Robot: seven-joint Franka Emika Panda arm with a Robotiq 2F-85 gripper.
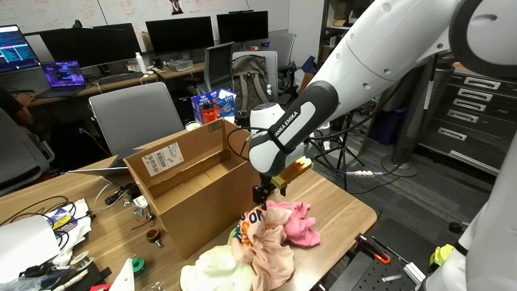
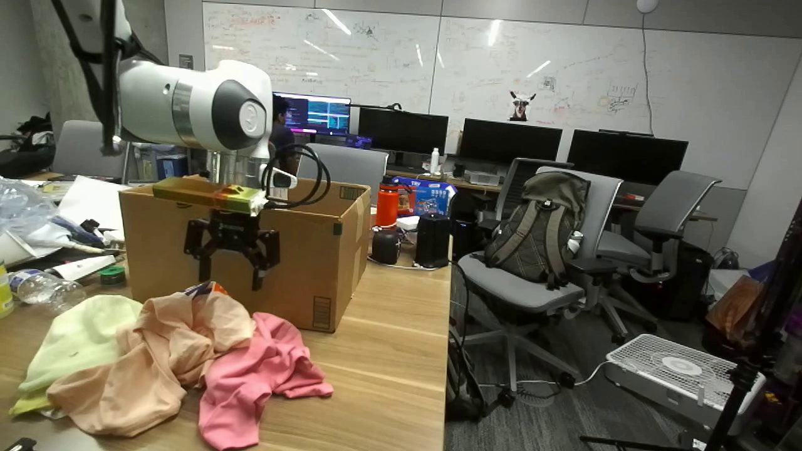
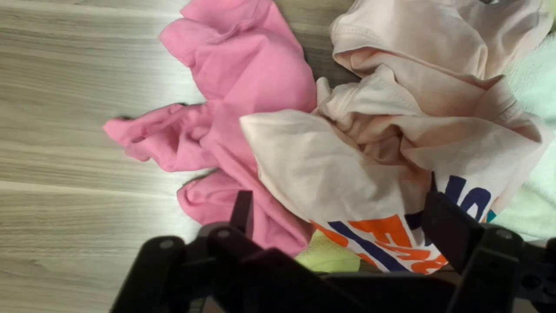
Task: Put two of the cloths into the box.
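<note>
My one gripper (image 2: 231,274) is spread wide, two fingers (image 3: 449,228) above one peach cloth (image 2: 166,354) and one pink cloth (image 2: 250,373), with one pale yellow cloth (image 2: 84,341) against the peach, so at least three, all on the table (image 2: 382,351) just beside one cardboard box (image 1: 206,214).

Pink cloth (image 2: 260,373) plain, as I see it. Peach cloth (image 2: 156,360) carries orange, navy lettering (image 3: 395,228). Pale cloth (image 1: 218,270) reads yellow-green. Box (image 1: 210,214) brown, inner label (image 1: 162,159) white. Gripper (image 2: 231,275) black. Tabletop (image 2: 388,351) tan, wood-grained.
</note>
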